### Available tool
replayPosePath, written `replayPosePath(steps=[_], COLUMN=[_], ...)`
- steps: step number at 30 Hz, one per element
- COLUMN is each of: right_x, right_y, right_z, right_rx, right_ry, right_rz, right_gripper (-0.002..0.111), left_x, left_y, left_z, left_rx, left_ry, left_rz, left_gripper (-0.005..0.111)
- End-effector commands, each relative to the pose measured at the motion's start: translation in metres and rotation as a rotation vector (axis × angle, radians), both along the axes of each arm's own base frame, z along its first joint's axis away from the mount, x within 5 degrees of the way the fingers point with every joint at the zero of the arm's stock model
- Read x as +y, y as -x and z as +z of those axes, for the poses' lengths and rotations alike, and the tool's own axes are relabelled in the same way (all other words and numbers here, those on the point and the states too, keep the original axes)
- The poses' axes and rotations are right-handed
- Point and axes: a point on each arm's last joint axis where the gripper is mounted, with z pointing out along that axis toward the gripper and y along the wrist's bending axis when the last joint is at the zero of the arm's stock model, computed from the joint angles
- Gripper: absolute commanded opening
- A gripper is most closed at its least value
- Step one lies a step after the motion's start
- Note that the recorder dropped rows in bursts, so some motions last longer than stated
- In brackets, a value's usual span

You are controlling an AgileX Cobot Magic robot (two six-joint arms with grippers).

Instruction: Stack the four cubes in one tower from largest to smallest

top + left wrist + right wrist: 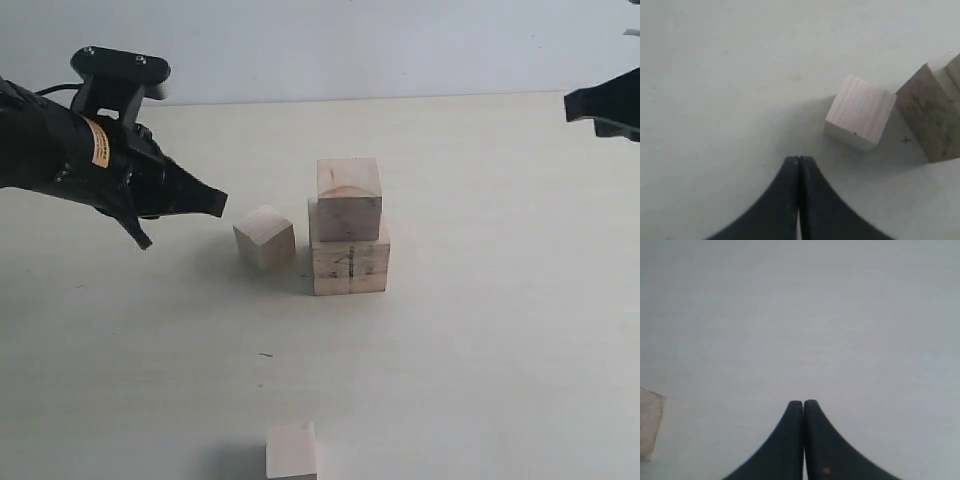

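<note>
Pale-wood stack, centre: curved-grain cube atop dark-lined largest cube. Third cube just left, smallest cube at near edge. Left gripper, right gripper: black tapered tips pressed together, empty.

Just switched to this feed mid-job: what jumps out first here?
The half-built tower at the table's centre draws the eye first: the second cube sits on the largest cube. A loose cube stands just left of it, apart, with the shut left gripper hovering close beside it. A fourth cube lies alone at the near edge of the exterior view.
</note>
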Motion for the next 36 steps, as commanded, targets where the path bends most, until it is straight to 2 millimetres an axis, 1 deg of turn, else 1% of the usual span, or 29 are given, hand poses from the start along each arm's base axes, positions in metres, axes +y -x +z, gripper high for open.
replayPosePath(steps=[1, 2, 3, 5, 7, 8, 9, 10, 12, 14, 16, 18, 19, 21, 23, 25, 27, 28, 31, 36], right_x=[-0.001, 0.001, 0.004, 0.016, 0.034, 0.056, 0.067, 0.083, 0.092, 0.095, 0.096, 0.096, 0.096, 0.096, 0.097, 0.097, 0.097, 0.097, 0.096, 0.097], right_y=[0.026, 0.031, 0.035, 0.042, 0.046, 0.051, 0.055, 0.062, 0.065, 0.066, 0.066, 0.067, 0.067, 0.071, 0.072, 0.072, 0.072, 0.072, 0.071, 0.069], right_z=[-0.013, -0.020, -0.025, -0.032, -0.032, -0.031, -0.031, -0.031, -0.032, -0.032, -0.032, -0.032, -0.032, -0.032, -0.032, -0.032, -0.032, -0.032, -0.032, -0.032], right_rx=[0.177, 0.243, 0.297, 0.350, 0.347, 0.362, 0.381, 0.422, 0.441, 0.441, 0.440, 0.443, 0.449, 0.483, 0.502, 0.502, 0.502, 0.501, 0.487, 0.462], right_ry=[0.014, -0.007, -0.033, -0.038, -0.065, -0.074, -0.074, -0.065, -0.058, -0.057, -0.072, -0.074, -0.083, -0.090, -0.095, -0.095, -0.095, -0.094, -0.091, -0.093], right_rz=[-0.019, -0.015, -0.001, 0.106, 0.210, 0.360, 0.426, 0.527, 0.573, 0.585, 0.581, 0.579, 0.580, 0.593, 0.600, 0.600, 0.600, 0.599, 0.594, 0.583], right_gripper=[0.000, 0.000, 0.000, 0.000, 0.000, 0.000, 0.000, 0.000, 0.000, 0.000, 0.000, 0.000, 0.000, 0.000, 0.000, 0.000, 0.000, 0.000, 0.000, 0.000], left_x=[-0.007, -0.009, -0.011, -0.013, -0.014, -0.015, -0.014, -0.014, -0.014, -0.015, -0.019, -0.022, -0.022, -0.018, -0.022, -0.025, -0.024, -0.019, -0.014, -0.003], left_y=[-0.005, -0.006, -0.007, -0.009, -0.010, -0.011, -0.010, -0.011, -0.010, -0.011, -0.015, -0.018, -0.019, -0.021, -0.025, -0.024, -0.023, -0.020, -0.014, -0.003], left_z=[0.007, 0.009, 0.011, 0.011, 0.008, 0.005, 0.004, 0.003, 0.002, -0.001, -0.011, -0.023, -0.036, -0.048, -0.047, -0.046, -0.047, -0.046, -0.040, -0.043], left_rx=[-0.114, -0.144, -0.173, -0.200, -0.197, -0.185, -0.175, -0.168, -0.168, -0.166, -0.188, -0.221, -0.217, -0.188, -0.211, -0.225, -0.197, -0.144, -0.038, 0.168], left_ry=[0.033, 0.049, 0.058, 0.061, 0.062, 0.064, 0.062, 0.067, 0.067, 0.061, 0.013, -0.076, -0.191, -0.277, -0.178, -0.155, -0.158, -0.161, -0.091, -0.028], left_rz=[-0.088, -0.106, -0.129, -0.156, -0.159, -0.151, -0.144, -0.136, -0.137, -0.146, -0.223, -0.341, -0.448, -0.510, -0.450, -0.451, -0.428, -0.375, -0.209, 0.033], left_gripper=[0.000, 0.001, 0.004, 0.015, 0.037, 0.070, 0.086, 0.105, 0.105, 0.105, 0.105, 0.105, 0.105, 0.105, 0.105, 0.105, 0.105, 0.105, 0.105, 0.105])
